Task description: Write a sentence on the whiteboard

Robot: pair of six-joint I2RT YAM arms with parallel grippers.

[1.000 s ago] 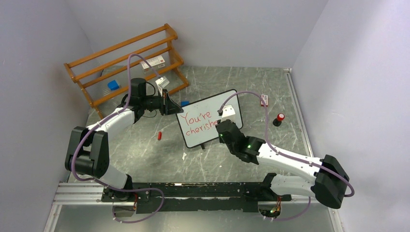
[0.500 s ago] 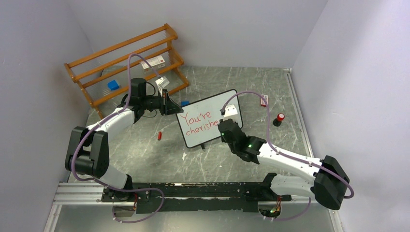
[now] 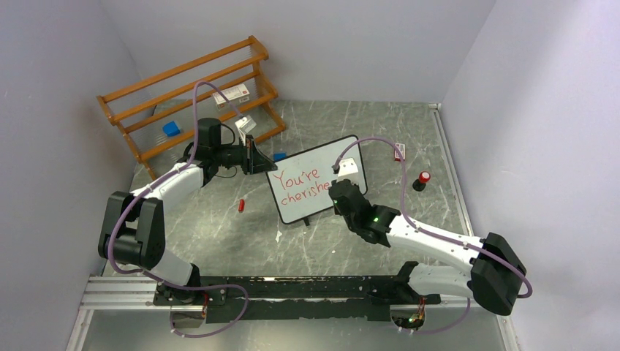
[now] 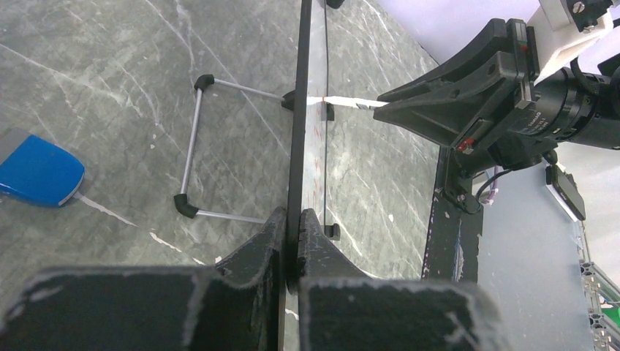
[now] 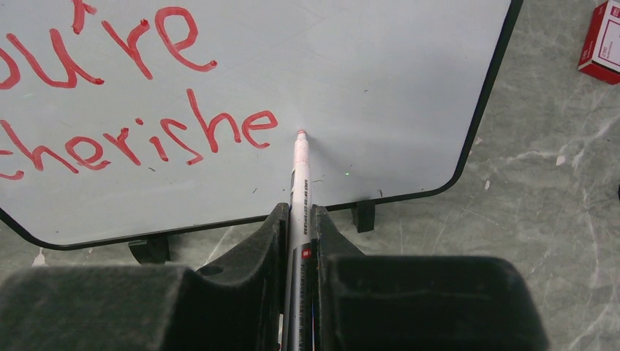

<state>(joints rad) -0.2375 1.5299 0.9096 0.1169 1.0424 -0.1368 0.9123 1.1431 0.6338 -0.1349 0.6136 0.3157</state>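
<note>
Well over in the upper left of the top view stands a wooden rack [image 3: 190, 95] with a small blue block [image 3: 171, 129] on one rail. Right of it, the left gripper [image 3: 252, 157] is clenched on the left edge of the whiteboard [image 3: 314, 157]. The left wrist view shows both fingers [image 4: 259, 245] pinching the thin black frame edge-on. A red cap [image 3: 241, 206] lies on the grey table [image 3: 219, 234] below that gripper, apart from the board. The whiteboard stands at mid-frame, propped on its small feet. The red lettering [image 3: 296, 176] on its left half reads "You're" above "cherishe". At the board's lower right, the right gripper [image 5: 298, 216] grasps a marker [image 5: 299, 175] whose tip rests against the white surface just right of the last "e". Farther right on the table lie a small red box [image 3: 399, 151] and a red-topped black object [image 3: 422, 180].
</note>
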